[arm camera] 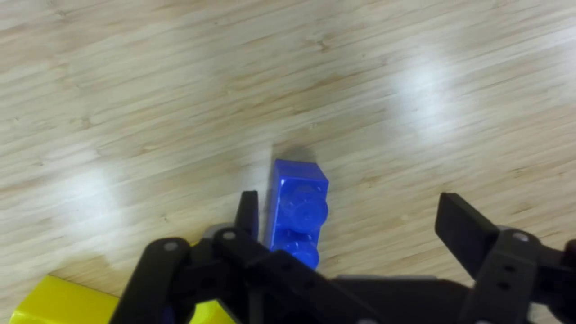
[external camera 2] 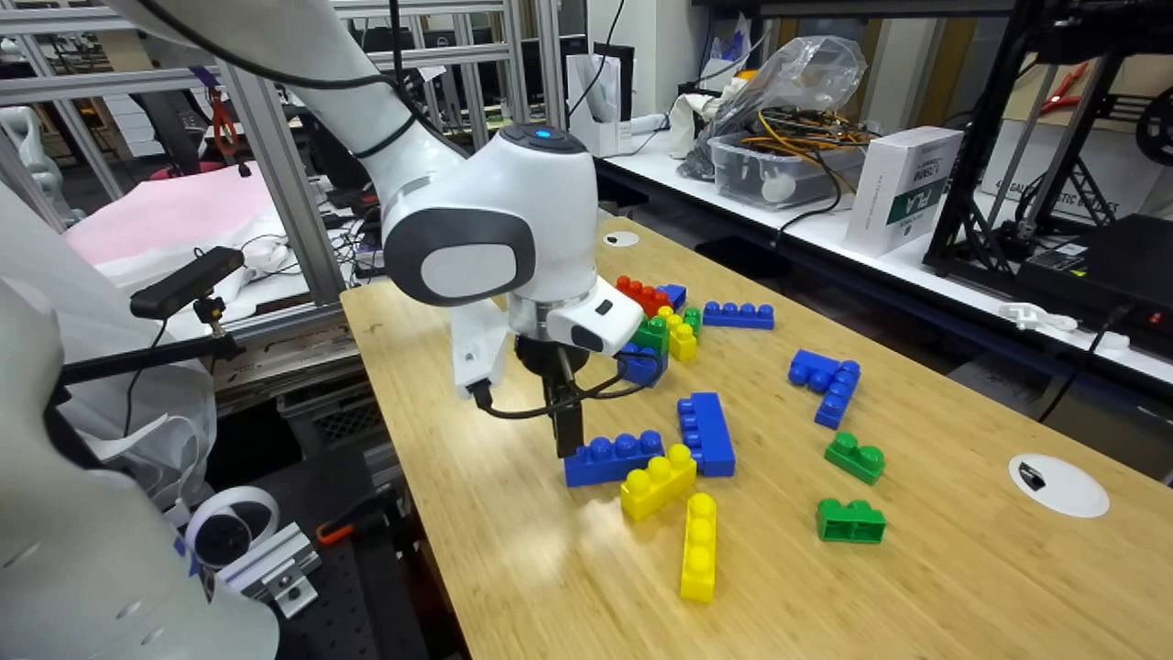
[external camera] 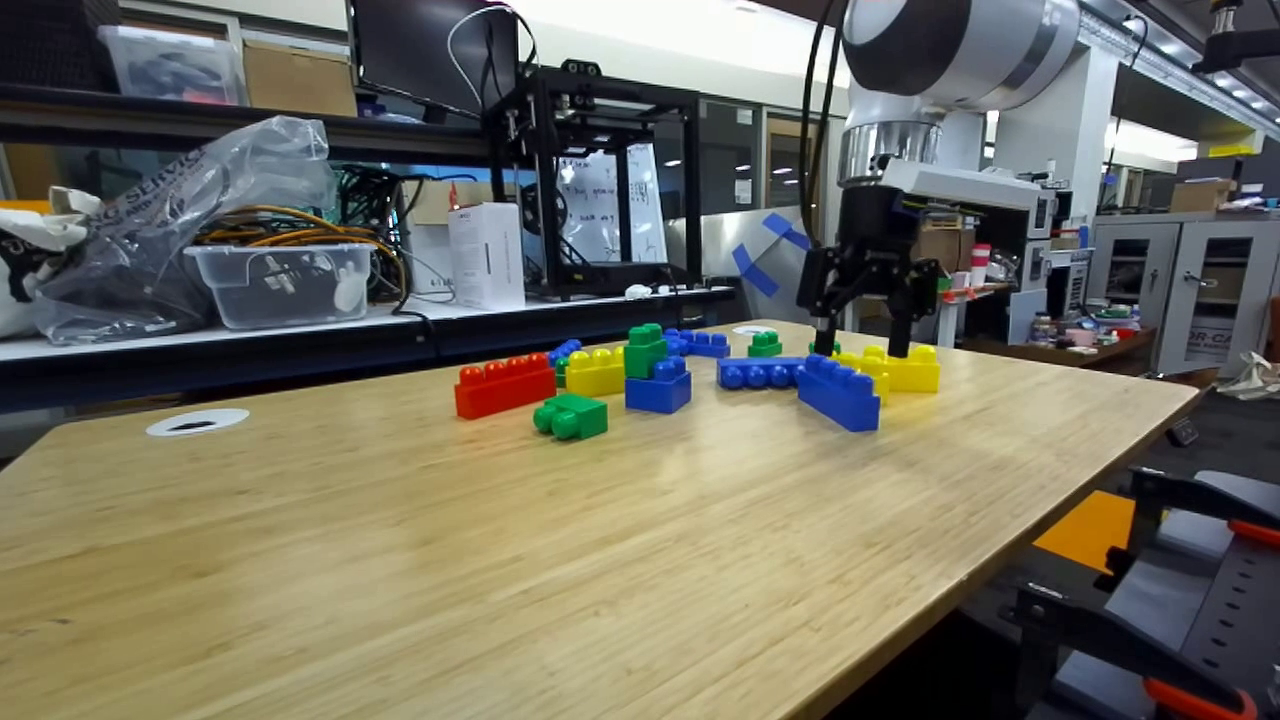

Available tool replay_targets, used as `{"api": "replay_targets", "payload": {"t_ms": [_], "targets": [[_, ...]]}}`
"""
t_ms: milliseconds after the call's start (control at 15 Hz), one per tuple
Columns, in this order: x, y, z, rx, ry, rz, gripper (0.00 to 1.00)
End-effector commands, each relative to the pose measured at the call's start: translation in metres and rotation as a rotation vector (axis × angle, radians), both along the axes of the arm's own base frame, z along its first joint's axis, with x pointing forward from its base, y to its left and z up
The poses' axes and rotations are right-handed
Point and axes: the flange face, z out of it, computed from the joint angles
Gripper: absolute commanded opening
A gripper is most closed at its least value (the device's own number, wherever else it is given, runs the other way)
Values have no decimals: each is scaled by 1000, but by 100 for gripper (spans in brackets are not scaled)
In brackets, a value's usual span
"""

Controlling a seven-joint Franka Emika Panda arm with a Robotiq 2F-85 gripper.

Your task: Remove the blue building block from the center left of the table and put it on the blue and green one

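Pointing studs upward, blue building block (arm camera: 297, 212), long axis across table (arm camera: 387, 81) grain

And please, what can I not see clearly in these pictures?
Wrist view: lower end of the blue building block, hidden by the gripper.
Wrist view: a yellow brick, cut off by the bottom edge.
In an exterior view: part of the blue and green stack, hidden by the arm.
In an exterior view: handwriting, too blurred to read.

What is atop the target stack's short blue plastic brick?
A green studded plastic brick sits on part of the short blue brick; at least one blue stud shows beside it. The part underneath is covered.
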Motion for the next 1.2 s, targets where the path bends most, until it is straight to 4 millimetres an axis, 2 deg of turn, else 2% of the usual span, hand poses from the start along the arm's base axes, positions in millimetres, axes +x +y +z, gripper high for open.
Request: {"api": "replay_targets", "payload": {"t_ms": [0, 667, 1133], "targets": [[-4, -7, -8, -10, -18, -11, 100], [4, -9, -31, -30, -58, 1, 100], [8, -3, -43, 2, -35, 7, 100]]}}
